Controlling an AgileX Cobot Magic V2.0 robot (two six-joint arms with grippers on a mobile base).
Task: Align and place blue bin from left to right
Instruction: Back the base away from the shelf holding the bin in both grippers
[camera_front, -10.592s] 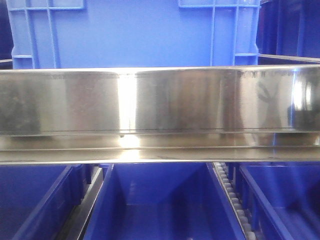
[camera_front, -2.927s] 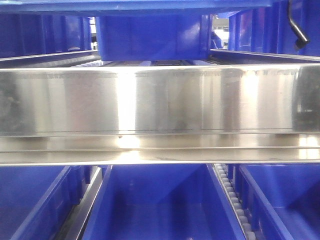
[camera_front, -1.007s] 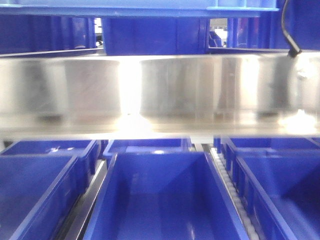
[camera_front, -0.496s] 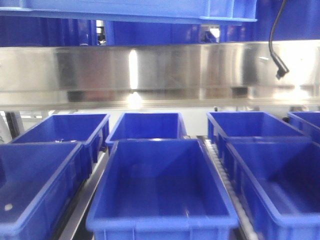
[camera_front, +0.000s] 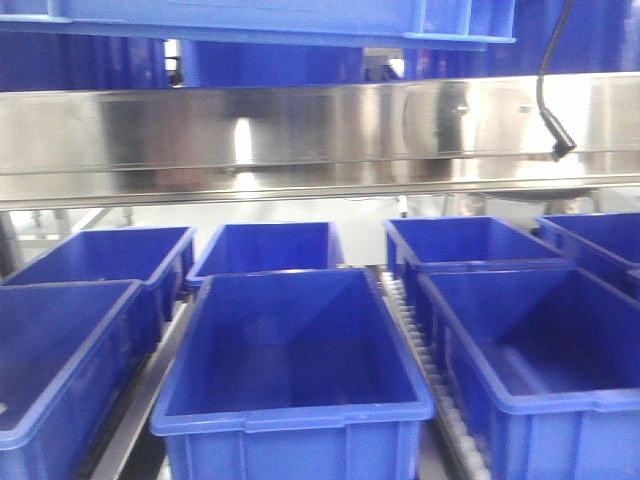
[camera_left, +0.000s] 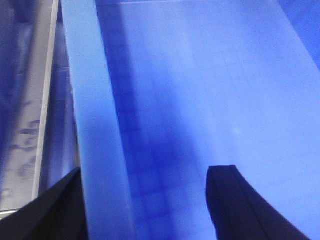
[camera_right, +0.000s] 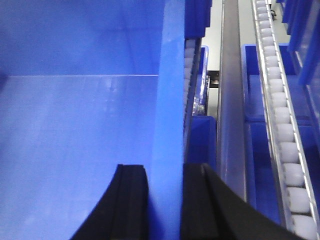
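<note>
Blue bin (camera_right: 170, 100) wall tight between right fingers (camera_right: 127, 205); left fingers (camera_left: 245, 205) astride rim, grip unclear.

Stainless crossbeam (camera_front: 320, 140) spans the full width. Black cable (camera_front: 548, 90) hangs in front of its right end, tip near the beam's lower edge. Below the beam are open blue crates (camera_front: 290, 350) in two rows, front and rear. White roller track (camera_front: 425, 360) runs below the beam, right of its midpoint, heading back under it.
</note>
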